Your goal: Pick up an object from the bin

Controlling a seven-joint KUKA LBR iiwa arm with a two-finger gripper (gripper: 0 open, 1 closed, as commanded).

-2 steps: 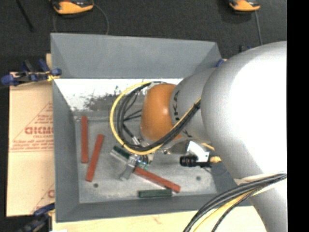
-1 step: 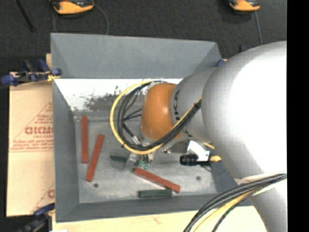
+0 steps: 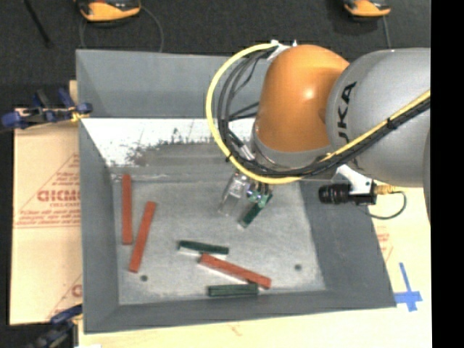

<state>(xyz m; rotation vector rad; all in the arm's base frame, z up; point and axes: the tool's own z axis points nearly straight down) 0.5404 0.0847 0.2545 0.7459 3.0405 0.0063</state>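
The jaws hang low over the bin's floor, under the orange cover (image 3: 297, 96) at the end of the arm (image 3: 384, 114). The cover and a loop of cables (image 3: 217, 114) hide most of them, so I cannot tell whether they are apart or together. At their tip there is a pale, shiny part and, just to its right, a short dark green piece (image 3: 251, 210), tilted. Whether that piece belongs to the robot or is a thing from the bin I cannot tell. The floor right under the jaws is bare grey metal.

The nearest loose thing is a dark green stick (image 3: 203, 248), below the jaws and a little to their left. It lies almost level across the view, apart from the jaws and not touched by them. Just past it, further down, a long red stick (image 3: 233, 270) slants down to the right, with its upper end close by the green stick's right end. Further down again lies a second green stick (image 3: 232, 291), level, along the foot of the bin's near wall and just beside the red stick's lower end.

Well to the left of the jaws are two more red sticks. The inner red stick (image 3: 143, 235) leans with its top to the right. The outer red stick (image 3: 127, 209) stands nearly straight up the view, close to the bin's (image 3: 98, 216) left wall. Their lower ends lie near each other.
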